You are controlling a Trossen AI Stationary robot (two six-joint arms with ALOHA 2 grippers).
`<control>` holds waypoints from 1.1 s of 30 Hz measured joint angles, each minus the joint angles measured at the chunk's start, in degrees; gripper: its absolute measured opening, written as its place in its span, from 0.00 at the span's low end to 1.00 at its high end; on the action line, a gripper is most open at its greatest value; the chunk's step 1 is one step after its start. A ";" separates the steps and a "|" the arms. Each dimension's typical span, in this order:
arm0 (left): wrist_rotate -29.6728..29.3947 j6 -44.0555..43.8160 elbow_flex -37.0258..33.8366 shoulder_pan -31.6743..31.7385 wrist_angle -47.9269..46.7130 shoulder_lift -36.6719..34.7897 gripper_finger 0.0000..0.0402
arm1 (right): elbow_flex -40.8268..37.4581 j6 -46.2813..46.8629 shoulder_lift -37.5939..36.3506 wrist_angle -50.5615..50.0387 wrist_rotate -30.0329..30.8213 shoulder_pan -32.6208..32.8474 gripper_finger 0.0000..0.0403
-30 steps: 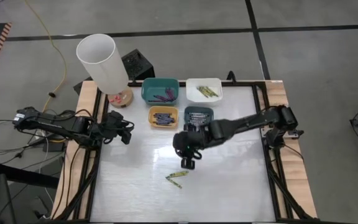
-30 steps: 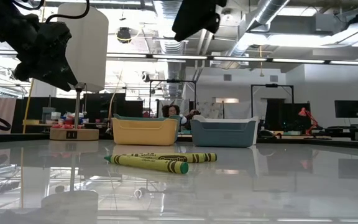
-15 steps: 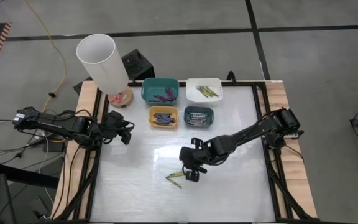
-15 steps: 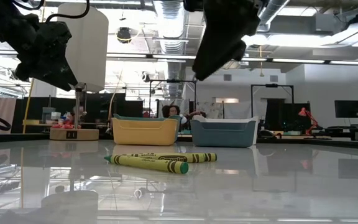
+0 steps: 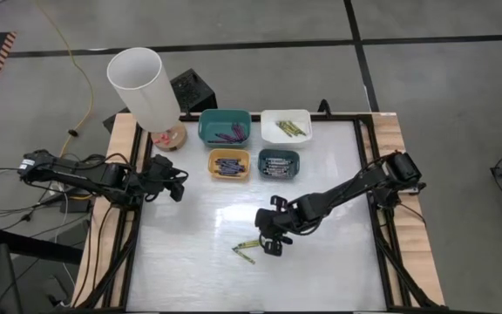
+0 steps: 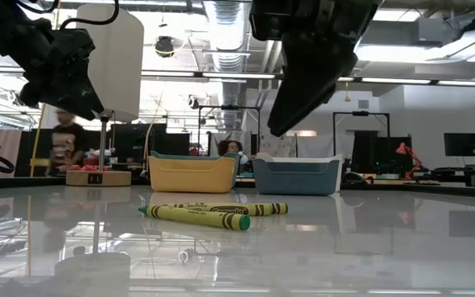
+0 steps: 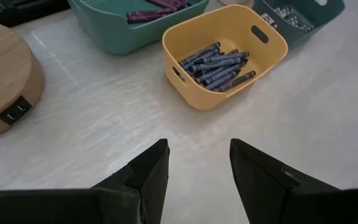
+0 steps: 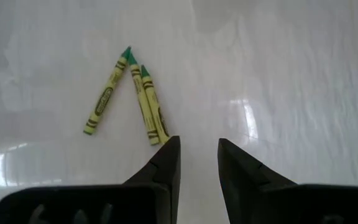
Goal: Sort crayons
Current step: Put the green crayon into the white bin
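Since a second ago your right gripper (image 5: 268, 247) has been travelling from beside the blue-grey bin (image 5: 279, 163) down toward the lower centre of the high view, and it is now hanging just right of the last loose yellow-green crayons (image 5: 247, 250). Your left gripper (image 5: 179, 186) has not moved; it is waiting at the left edge of the table (image 5: 338, 270), fingers parted and empty, well apart from the crayons, so the right arm is clearly the nearer one.

You are looking at three loose crayons in the right wrist view (image 8: 132, 96), green tips together in the upper left of that frame and shafts fanning down toward the fingers (image 8: 166, 158). Two are lying side by side, almost in line with the fingers' reach, their blunt ends just off the tip of one finger; the third is slanting away from them. The fingers are standing partly open with nothing between them, and the gap is sitting to one side of the pair, not over it.

In the low view the gripper (image 6: 280, 125) is hanging clear above the crayons (image 6: 209, 214), which are lying flat on the table.

My judgement: you are needing a small sideways shift toward the pair, then the descent.
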 joint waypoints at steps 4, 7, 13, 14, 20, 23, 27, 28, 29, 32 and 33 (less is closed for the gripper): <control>-0.19 0.00 0.00 0.00 0.00 -0.01 0.40 | -0.07 -1.55 0.00 0.79 -0.07 0.07 0.25; -0.66 0.00 0.00 0.00 0.00 -0.02 0.40 | -0.02 -1.68 0.91 1.91 -0.04 0.02 0.25; -1.17 -0.03 -0.02 0.01 0.00 -0.01 0.40 | 0.06 -1.86 4.19 4.50 -0.20 1.43 0.25; -1.22 -0.10 -0.01 0.01 0.02 -0.02 0.40 | -0.03 -1.87 4.73 4.09 -0.19 1.62 0.25; -1.54 -0.32 -0.02 0.01 -0.22 0.00 0.40 | -0.02 -2.41 5.70 1.99 -0.12 2.25 0.25; -1.73 -0.37 -0.02 0.00 -0.20 0.00 0.40 | 0.00 -4.84 5.70 2.07 0.05 2.25 0.25; -1.73 -0.42 -0.02 0.00 -0.17 -0.01 0.40 | 0.03 -8.16 6.18 2.75 0.06 2.21 0.25; -1.73 -0.44 -0.02 0.00 -0.16 -0.02 0.40 | 0.04 -8.91 6.53 3.14 0.04 2.21 0.25; -1.72 -0.45 -0.02 0.02 -0.16 -0.01 0.40 | 0.04 -9.36 6.72 2.94 0.04 2.31 0.25; -1.67 -0.96 -0.02 0.02 -0.20 -0.02 0.40 | 0.00 -10.13 8.04 3.89 0.02 2.62 0.25; -1.53 -0.96 -0.02 0.02 -0.20 0.00 0.40 | 0.04 -10.17 8.29 4.12 -0.01 2.63 0.25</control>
